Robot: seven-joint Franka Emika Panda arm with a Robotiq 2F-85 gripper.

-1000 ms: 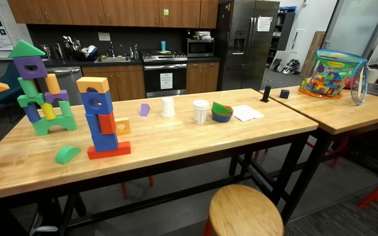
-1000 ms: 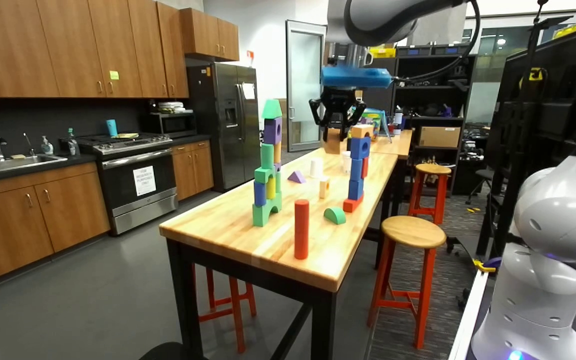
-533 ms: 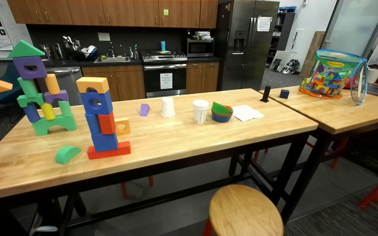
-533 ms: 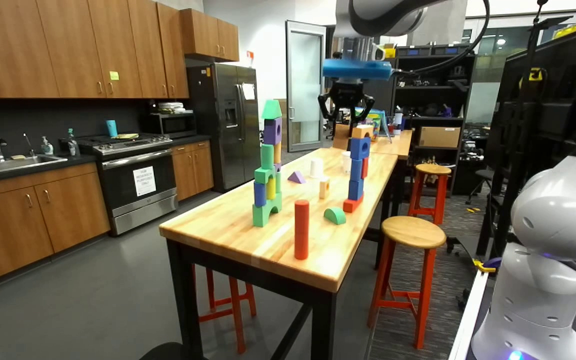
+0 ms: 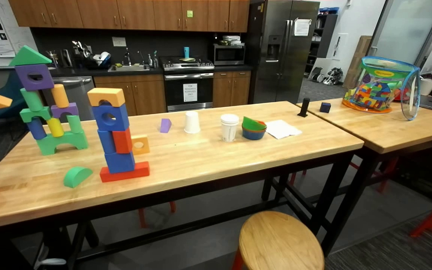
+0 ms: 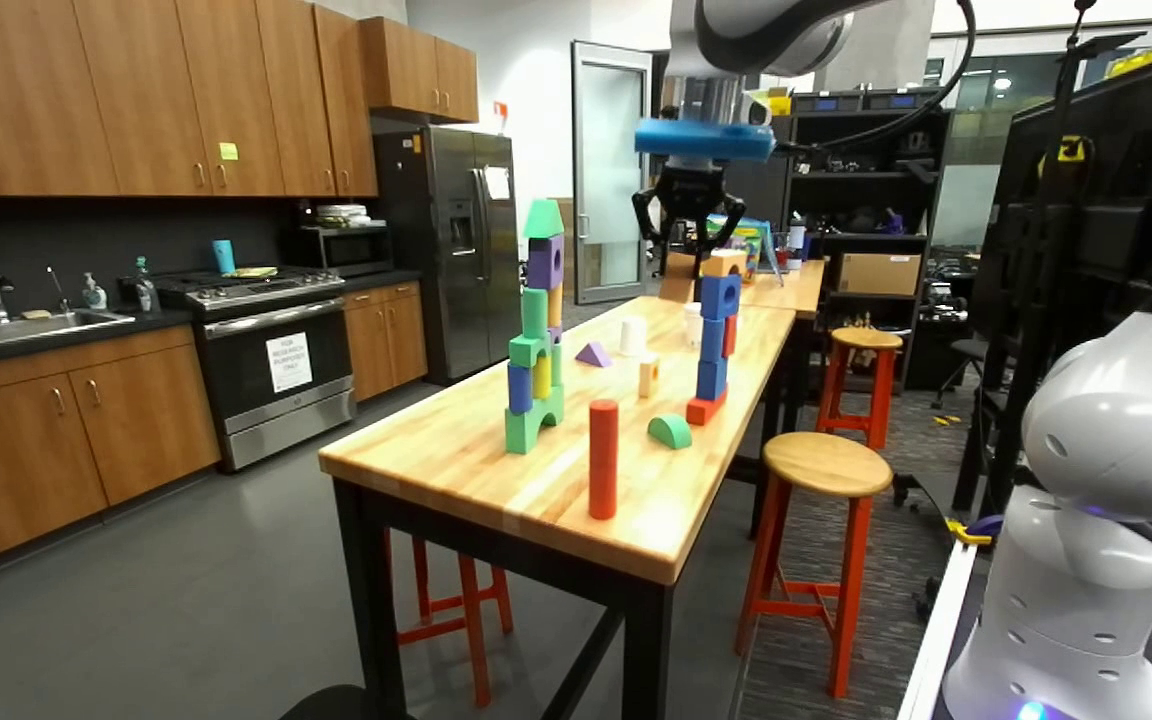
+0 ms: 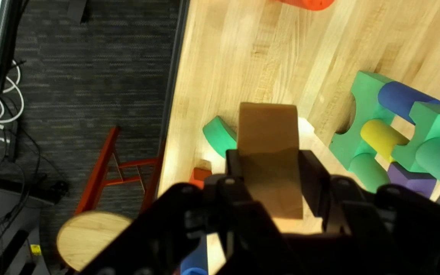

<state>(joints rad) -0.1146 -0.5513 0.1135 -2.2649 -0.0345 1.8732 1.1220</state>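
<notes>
Orange in an exterior view and brown in the wrist view, a block (image 7: 270,160) is clamped in the pincer (image 6: 685,247), its fingers (image 7: 313,183) against two opposite sides, well above the bench (image 5: 216,161). The newest change is slight: over the last half second the block has drawn back toward the left edge in an exterior view, and dipped a touch. I read that as fine adjustment with the load secure; nothing has been set down, and the block hangs apart from both the green-roofed tower (image 5: 36,113) and the blue-and-red tower (image 5: 120,140). Against the frame a second ago, the pincer is a little higher, and in an exterior view the block appears closer beside the top of the blue-and-red tower. Everything resting on the bench matches that frame: both towers upright, the green half-round (image 5: 77,177) near the blue-and-red tower's base, the red cylinder (image 6: 603,459) standing by itself near the bench's end.
</notes>
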